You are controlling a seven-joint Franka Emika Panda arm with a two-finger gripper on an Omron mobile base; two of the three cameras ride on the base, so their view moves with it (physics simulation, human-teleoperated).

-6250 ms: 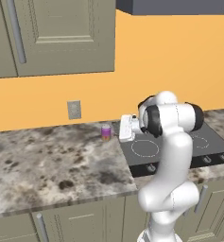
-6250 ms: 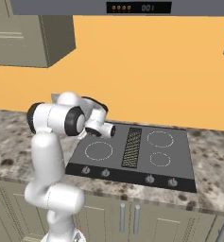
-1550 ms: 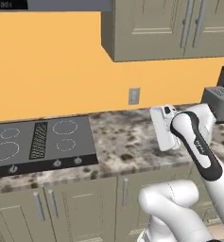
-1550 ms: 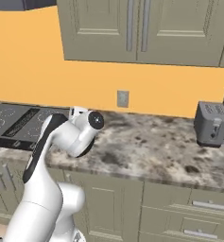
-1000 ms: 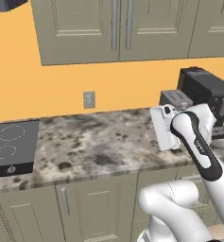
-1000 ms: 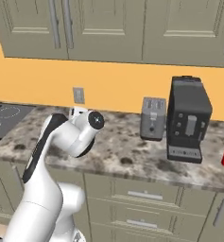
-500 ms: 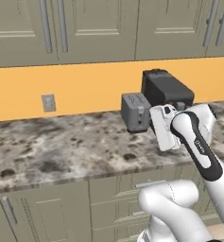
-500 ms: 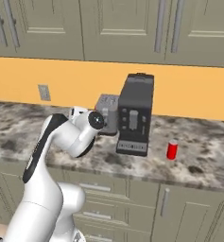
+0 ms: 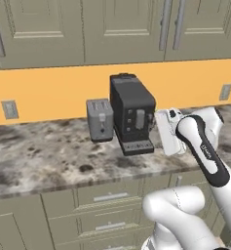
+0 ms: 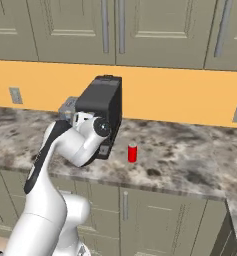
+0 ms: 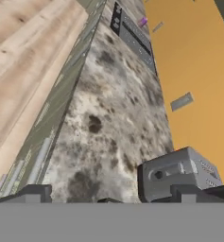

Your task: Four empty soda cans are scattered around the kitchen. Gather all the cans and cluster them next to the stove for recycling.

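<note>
Gripper (image 11: 106, 196) jaws spread wide, holding nothing; red soda can (image 10: 132, 152) upright on counter (image 10: 190, 160) beside coffee machine (image 10: 102, 107); purple speck, probably another can (image 11: 142, 21), far off.

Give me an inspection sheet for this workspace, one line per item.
Surface: speckled granite counter, bare patches around the appliances.
Job's things: red can upright on the counter right of the coffee machine; purple can by the stove, far down the counter.
Clutter: grey toaster left of the coffee machine.
Claw: open, empty, above the counter.
Cables: nothing seen.
Surroundings: orange wall, wall outlets, grey cabinets above and below.
</note>
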